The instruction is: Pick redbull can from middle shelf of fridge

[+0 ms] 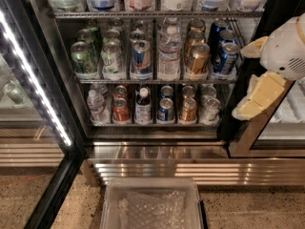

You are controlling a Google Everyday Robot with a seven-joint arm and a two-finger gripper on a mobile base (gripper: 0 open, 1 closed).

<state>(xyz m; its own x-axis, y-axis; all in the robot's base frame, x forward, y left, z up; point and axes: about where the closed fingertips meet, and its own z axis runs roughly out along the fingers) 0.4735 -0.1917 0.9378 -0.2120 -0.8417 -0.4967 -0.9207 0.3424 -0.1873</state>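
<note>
The redbull can (141,57), slim, blue and silver, stands at the front of the third lane on the middle shelf (157,80) of the fridge (66,128), whose door is open. More cans stand behind it. My gripper (243,80) hangs at the right, in front of the fridge's right door post. It is level with the middle shelf and well to the right of the redbull can. Its cream fingers (259,97) stand apart, open and empty, below the white wrist (286,46).
On the middle shelf are green-and-white cans (112,56), a water bottle (169,56), a gold can (198,58) and dark-blue cans (224,56). Lower shelf (152,124) holds mixed drinks. LED strip (33,80) lines the door edge. A clear plastic bin (152,187) sits on the floor below the steel grille (190,168).
</note>
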